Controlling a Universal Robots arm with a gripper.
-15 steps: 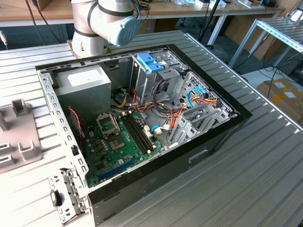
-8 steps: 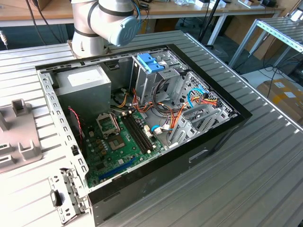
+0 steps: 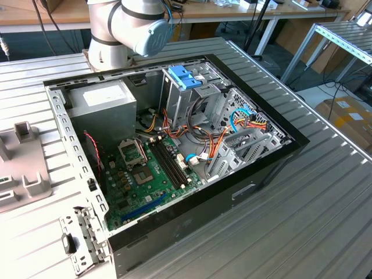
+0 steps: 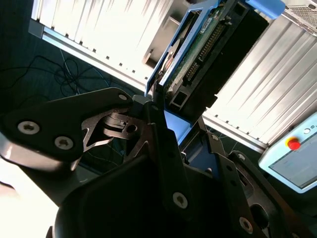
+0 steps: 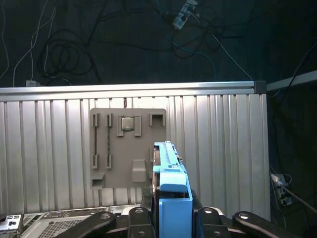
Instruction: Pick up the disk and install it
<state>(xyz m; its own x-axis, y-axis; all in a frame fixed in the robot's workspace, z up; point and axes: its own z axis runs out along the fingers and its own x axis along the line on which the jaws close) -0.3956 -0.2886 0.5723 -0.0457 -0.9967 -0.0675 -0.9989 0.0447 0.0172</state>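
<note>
We found the jaws clamped on the disk, gripping it by the blue tabbed end so that the rest of it stood out edge-on ahead of the wrist. In the second wrist view its green circuit board and connector edge were exposed. We judged this hold left the leading end free to enter a slot.

In the first wrist view the disk hung apart from the ribbed worktop, in front of a grey fixture plate lying on it.

In the exterior view the open case filled the middle of the frame, lying on its side so that its inside faced up. The cage with light-blue handles stood at its upper centre and the motherboard lay lower left. The arm rose at the top of the frame, just behind the case.
</note>
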